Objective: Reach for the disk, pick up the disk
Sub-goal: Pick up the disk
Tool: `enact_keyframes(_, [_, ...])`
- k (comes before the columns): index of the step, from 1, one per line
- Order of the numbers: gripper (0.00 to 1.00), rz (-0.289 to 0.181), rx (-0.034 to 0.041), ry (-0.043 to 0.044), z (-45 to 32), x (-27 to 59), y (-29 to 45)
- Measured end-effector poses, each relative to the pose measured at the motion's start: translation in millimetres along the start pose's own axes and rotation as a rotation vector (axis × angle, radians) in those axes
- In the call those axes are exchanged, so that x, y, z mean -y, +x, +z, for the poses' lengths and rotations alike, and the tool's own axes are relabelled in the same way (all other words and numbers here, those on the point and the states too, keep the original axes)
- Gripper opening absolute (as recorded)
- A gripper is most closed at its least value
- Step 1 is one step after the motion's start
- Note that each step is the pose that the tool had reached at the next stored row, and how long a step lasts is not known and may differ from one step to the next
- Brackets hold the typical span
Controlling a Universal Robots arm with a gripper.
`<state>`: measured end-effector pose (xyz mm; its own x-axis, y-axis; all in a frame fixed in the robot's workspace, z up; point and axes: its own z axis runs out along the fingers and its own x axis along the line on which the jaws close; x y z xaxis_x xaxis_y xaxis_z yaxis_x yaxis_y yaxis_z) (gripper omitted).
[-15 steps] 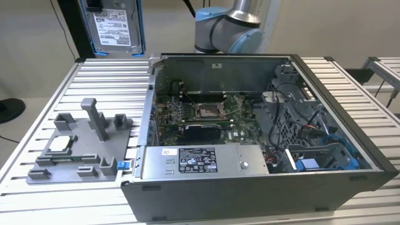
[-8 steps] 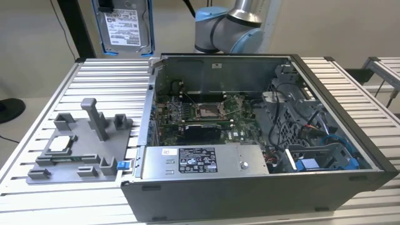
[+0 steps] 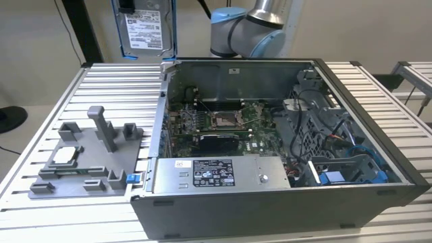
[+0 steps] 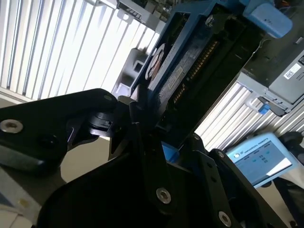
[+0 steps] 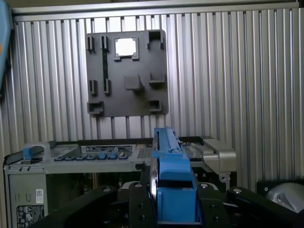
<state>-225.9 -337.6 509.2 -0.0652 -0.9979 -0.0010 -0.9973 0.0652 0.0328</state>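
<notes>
While the disk [image 3: 145, 25] hangs upright in the air, clear of the slatted table [image 3: 115, 81], the gripper [image 5: 173, 190] is clamped on it, a black finger [image 5: 137, 204] pressed to each side of its blue rail (both wrist views show this grasp from close up). In the exterior view the disk's white label faces the camera, and it sits high near the back corner of the open computer case [image 3: 270, 152], at the exterior view's left of the arm [image 3: 250, 28]. Beside the case, on the exterior view's left, a grey holder plate [image 3: 88, 157] lies flat on the table with a small white-topped chip [image 3: 64, 156] seated in it.
</notes>
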Motion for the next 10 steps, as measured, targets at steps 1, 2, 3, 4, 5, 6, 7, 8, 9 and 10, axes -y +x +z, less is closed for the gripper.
enact_keyframes(1, [0.00, 0.000, 0.0000, -0.0001, -0.1, 3.1, -0.2])
enact_keyframes(2, [0.00, 0.000, 0.0000, -0.0001, -0.2, 6.3, -0.4])
enact_keyframes(3, [0.00, 0.000, 0.0000, -0.0002, -0.3, 9.5, -0.6])
enact_keyframes(4, [0.00, 0.000, -0.0001, -0.0003, -0.4, 12.6, -0.8])
enact_keyframes(5, [0.00, 0.000, 0.0000, -0.0004, -0.5, 15.6, -1.0])
enact_keyframes(6, [0.00, 0.000, -0.0001, -0.0004, -0.6, 18.9, -1.2])
enact_keyframes(7, [0.00, 0.000, 0.0000, -0.0004, -0.7, 22.0, -1.4])
enact_keyframes(8, [0.00, 0.000, 0.0000, -0.0005, -0.8, 25.0, -1.6])
enact_keyframes(9, [0.00, 0.000, -0.0001, -0.0005, -0.9, 27.8, -1.8])
enact_keyframes(10, [0.00, 0.000, 0.0000, -0.0005, -1.0, 31.0, -2.0])
